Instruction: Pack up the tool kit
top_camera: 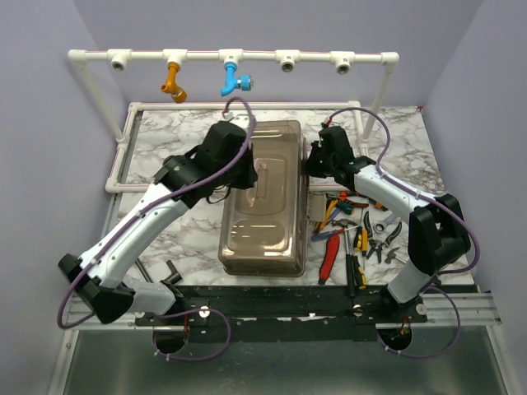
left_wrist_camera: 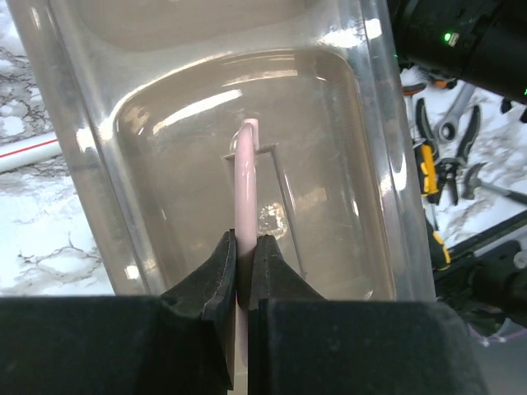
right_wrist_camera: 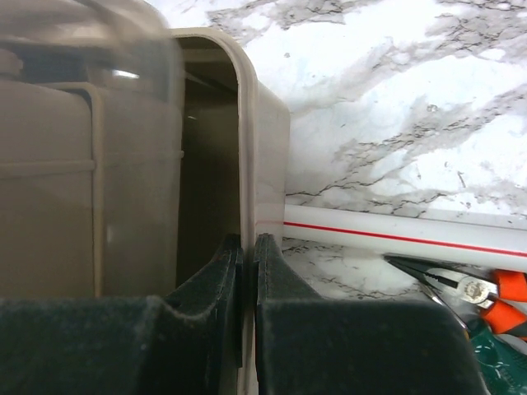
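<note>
The toolbox [top_camera: 265,202] with its smoky brown lid lies lengthwise in the middle of the marble table. My left gripper [top_camera: 247,169] is shut on the pink handle [left_wrist_camera: 245,189] on top of the lid [left_wrist_camera: 206,148]; the jaws pinch the handle from both sides. My right gripper [top_camera: 315,164] is shut on the beige base's side wall [right_wrist_camera: 262,140] at the box's far right side, one finger inside the wall, one outside. The lid [right_wrist_camera: 82,99] stands a little off the base there. Loose hand tools [top_camera: 354,234] lie right of the box.
A white pipe frame [top_camera: 247,58] with orange [top_camera: 173,82] and blue [top_camera: 233,81] fittings stands at the back. A white pipe with a red line [right_wrist_camera: 395,234] lies on the table just right of the box. Pliers and wrenches [left_wrist_camera: 449,140] lie beside the box.
</note>
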`<state>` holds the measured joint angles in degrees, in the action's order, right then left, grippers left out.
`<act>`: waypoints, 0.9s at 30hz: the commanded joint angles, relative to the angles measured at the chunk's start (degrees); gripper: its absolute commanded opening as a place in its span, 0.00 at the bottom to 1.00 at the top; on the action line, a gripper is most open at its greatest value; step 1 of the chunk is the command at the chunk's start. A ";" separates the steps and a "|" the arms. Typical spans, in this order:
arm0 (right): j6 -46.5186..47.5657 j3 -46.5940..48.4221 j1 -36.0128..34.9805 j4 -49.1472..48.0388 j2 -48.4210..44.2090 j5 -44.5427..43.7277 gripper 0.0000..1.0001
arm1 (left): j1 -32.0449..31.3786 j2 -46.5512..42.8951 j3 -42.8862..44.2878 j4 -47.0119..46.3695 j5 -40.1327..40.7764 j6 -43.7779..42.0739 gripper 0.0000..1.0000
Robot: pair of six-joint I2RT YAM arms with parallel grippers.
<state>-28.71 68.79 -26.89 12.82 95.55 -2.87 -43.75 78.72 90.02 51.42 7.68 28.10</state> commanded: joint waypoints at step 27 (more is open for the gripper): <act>2.64 -0.50 0.49 2.03 1.17 1.12 0.01 | 38.02 -22.91 -18.92 -7.96 -28.47 -5.80 0.00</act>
<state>-28.36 67.66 -27.05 10.39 95.35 -1.78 -10.07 57.45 71.44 41.58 -23.83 26.92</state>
